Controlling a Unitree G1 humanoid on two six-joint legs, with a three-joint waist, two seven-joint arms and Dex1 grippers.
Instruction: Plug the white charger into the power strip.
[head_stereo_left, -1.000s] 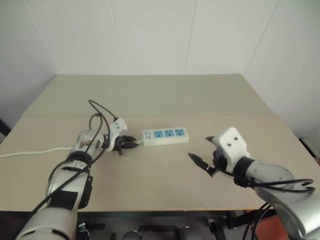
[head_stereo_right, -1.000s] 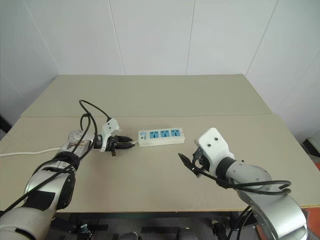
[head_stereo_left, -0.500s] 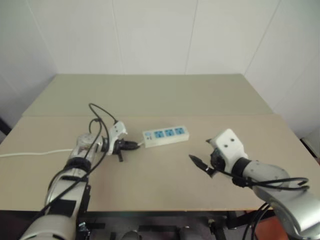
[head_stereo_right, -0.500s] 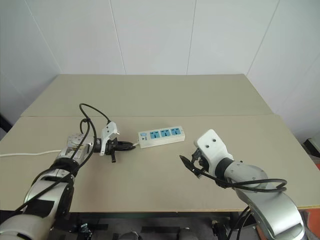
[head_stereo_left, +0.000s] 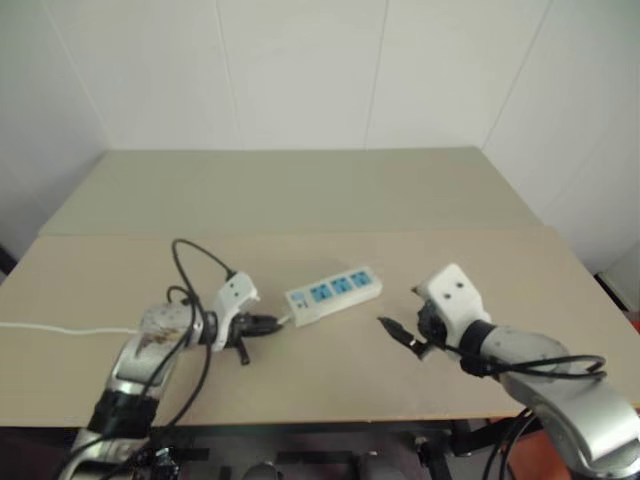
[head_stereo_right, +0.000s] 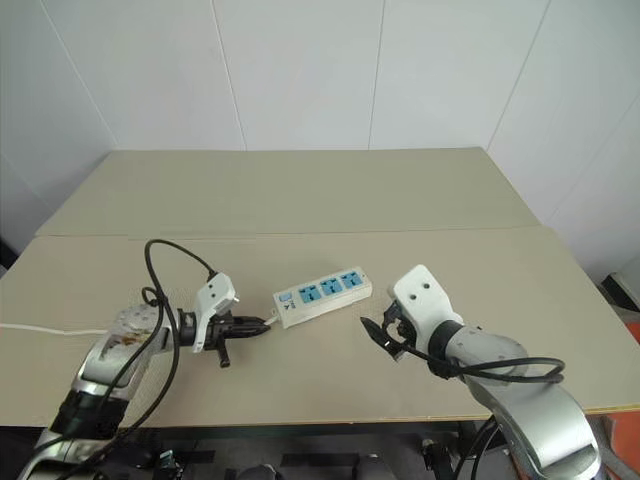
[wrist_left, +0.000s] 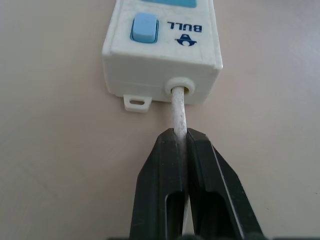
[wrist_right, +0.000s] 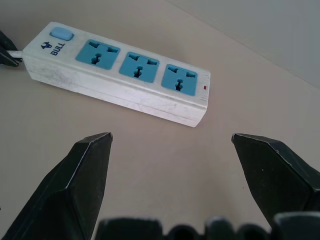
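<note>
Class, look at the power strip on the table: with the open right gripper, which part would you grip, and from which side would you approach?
Probably grip the power strip across its narrow width near the free far end, coming from above with the right gripper. Its long sides are flat and parallel, the sockets face up, and the left gripper already pinches the cord at the switch end.

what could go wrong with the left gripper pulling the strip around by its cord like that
1. The left gripper is shut on the thin cord right where it leaves the power strip; pulling there could strain that joint, or the cord could slip through the fingers.
2. The strip already lies at an angle on the table; towed by one end, it may swing more, spoiling socket alignment.
3. The right gripper hovers open near the strip's far end; a swing could hit it.
</note>
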